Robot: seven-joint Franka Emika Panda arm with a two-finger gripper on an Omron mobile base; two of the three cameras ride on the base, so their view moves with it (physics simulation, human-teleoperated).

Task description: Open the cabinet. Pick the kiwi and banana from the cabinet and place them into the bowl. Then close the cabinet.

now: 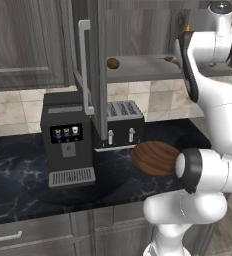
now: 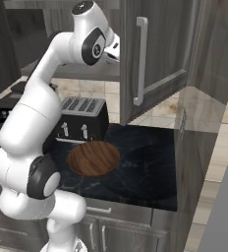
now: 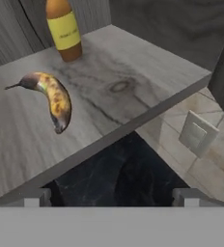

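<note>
While the tool [image 3: 112,195] gapes wide and empty, reaching upper left could roll the banana [image 3: 53,99] into the bottle [image 3: 64,29]

At upper left of the hand view, the grey wood-grain shelf [image 3: 133,82] carries a brown-spotted yellow banana [image 3: 53,99] and an amber yellow-labelled bottle [image 3: 64,29].

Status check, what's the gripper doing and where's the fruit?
Gripper open, empty. Banana and kiwi on cabinet shelf. Amber bottle stands behind banana.
</note>
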